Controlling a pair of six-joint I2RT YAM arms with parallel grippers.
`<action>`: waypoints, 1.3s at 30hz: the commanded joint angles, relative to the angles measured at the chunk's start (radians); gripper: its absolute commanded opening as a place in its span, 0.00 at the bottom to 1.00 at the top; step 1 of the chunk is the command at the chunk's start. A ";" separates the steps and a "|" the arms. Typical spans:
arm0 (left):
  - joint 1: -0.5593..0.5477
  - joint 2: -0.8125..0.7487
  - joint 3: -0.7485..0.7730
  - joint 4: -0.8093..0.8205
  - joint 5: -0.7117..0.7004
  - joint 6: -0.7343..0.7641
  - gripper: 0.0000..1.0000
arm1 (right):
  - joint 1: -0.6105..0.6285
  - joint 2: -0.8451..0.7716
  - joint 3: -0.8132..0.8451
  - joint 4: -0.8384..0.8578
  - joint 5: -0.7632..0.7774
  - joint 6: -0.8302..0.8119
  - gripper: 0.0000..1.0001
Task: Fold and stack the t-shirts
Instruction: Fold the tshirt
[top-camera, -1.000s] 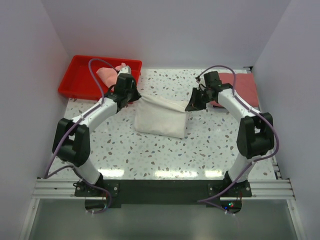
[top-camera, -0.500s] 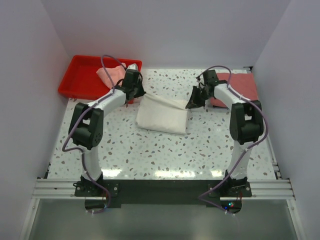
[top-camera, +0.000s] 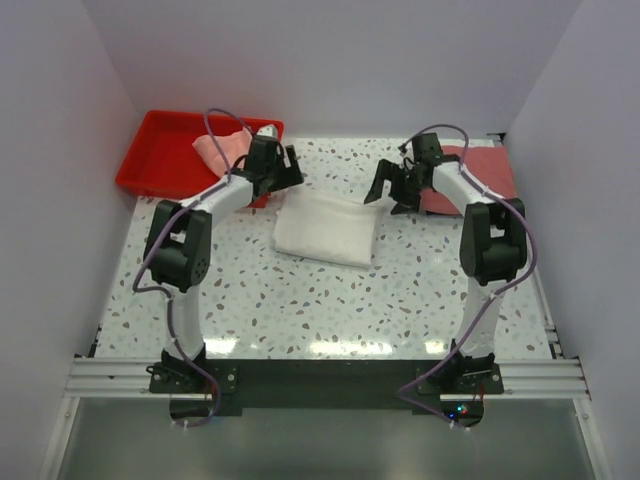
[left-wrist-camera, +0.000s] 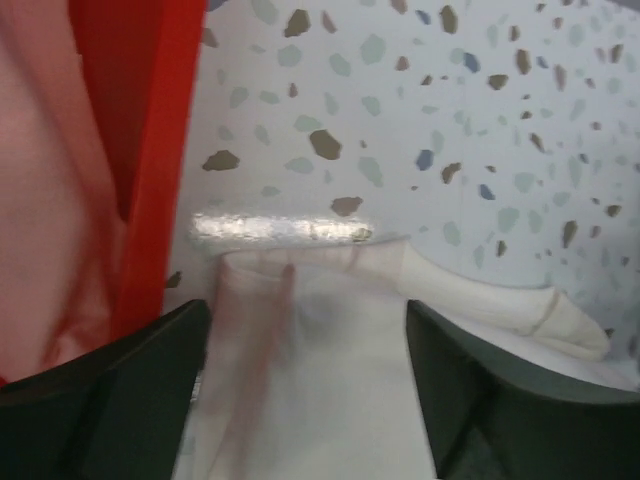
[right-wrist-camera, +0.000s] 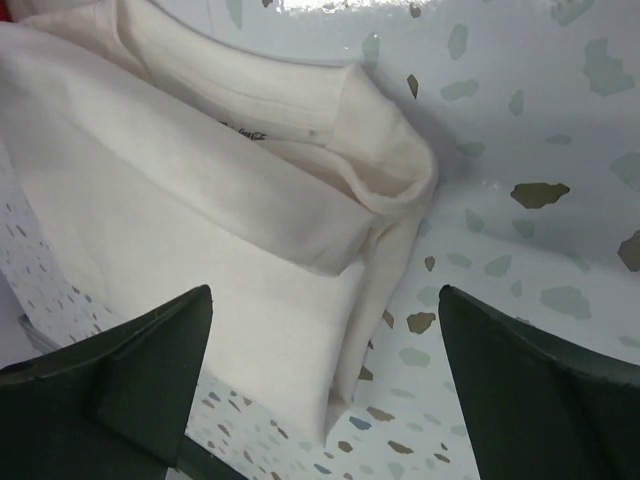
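A folded white t-shirt (top-camera: 325, 228) lies flat in the middle of the table. My left gripper (top-camera: 287, 170) hangs open just above its far left corner, and the cloth (left-wrist-camera: 330, 390) shows between the spread fingers, untouched. Over the far right corner my right gripper (top-camera: 390, 190) is open too; the shirt's folded edge (right-wrist-camera: 200, 180) lies below its jaws. A pale pink t-shirt (top-camera: 218, 148) sits crumpled in the red tray (top-camera: 160, 150). A dusty-red t-shirt (top-camera: 492, 175) lies flat at the table's far right.
The red tray's wall (left-wrist-camera: 150, 150) stands right beside my left gripper, with pink cloth (left-wrist-camera: 40, 200) behind it. White walls close in the table at the back and on both sides. Speckled tabletop (top-camera: 330, 300) stretches in front of the white shirt.
Both grippers were shut on the white shirt's far corners and have opened. The shirt has dropped and settled flat on the table.
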 joint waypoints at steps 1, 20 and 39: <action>0.008 -0.125 -0.049 0.098 0.049 0.012 0.97 | -0.001 -0.108 0.005 0.001 -0.018 -0.031 0.99; -0.056 -0.205 -0.255 0.201 0.230 -0.039 1.00 | 0.177 -0.186 -0.162 0.200 -0.016 0.023 0.99; -0.043 0.124 -0.055 0.182 0.112 -0.001 1.00 | 0.108 0.246 0.178 0.062 0.164 -0.064 0.99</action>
